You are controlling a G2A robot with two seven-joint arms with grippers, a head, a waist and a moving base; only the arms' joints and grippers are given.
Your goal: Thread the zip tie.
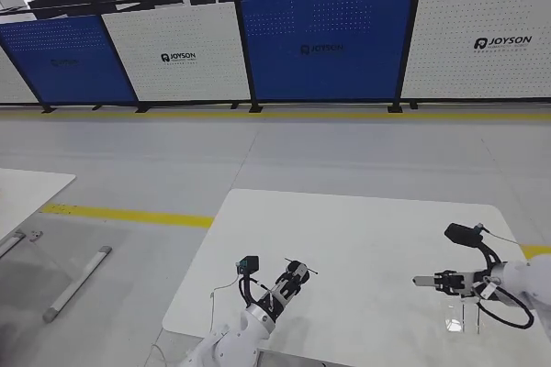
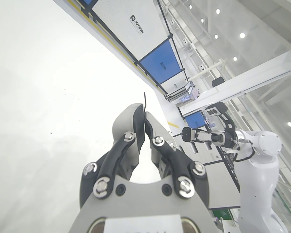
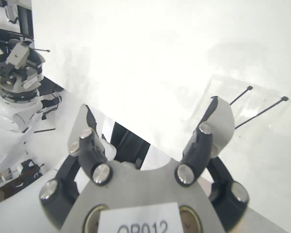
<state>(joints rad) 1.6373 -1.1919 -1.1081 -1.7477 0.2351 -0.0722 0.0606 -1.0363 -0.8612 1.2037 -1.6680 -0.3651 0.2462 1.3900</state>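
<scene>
Your left gripper (image 2: 144, 117) is pinching the zip tie (image 2: 144, 101), pads pressed tight together on it, hovering over the near side of the table (image 1: 367, 229). Your right gripper (image 3: 150, 103) is hanging spread wide with nothing in it, well apart from the left one. It's near a clear tray (image 3: 215, 83) where two spare ties (image 3: 262, 112) are lying.

My guess is that tie is going to handle light and springy. It's thin, slick plastic that'll be bending and twisting the second you nudge it, so you're probably wanting the second hold close to the free end, not mid-strap.

Heads up on what you're not getting. The pads are covering the middle of the strap, so only a short black sliver is poking out in the left wrist view. From above it's reading as a hairline. I can't tell whether that sliver is tip or head.
</scene>
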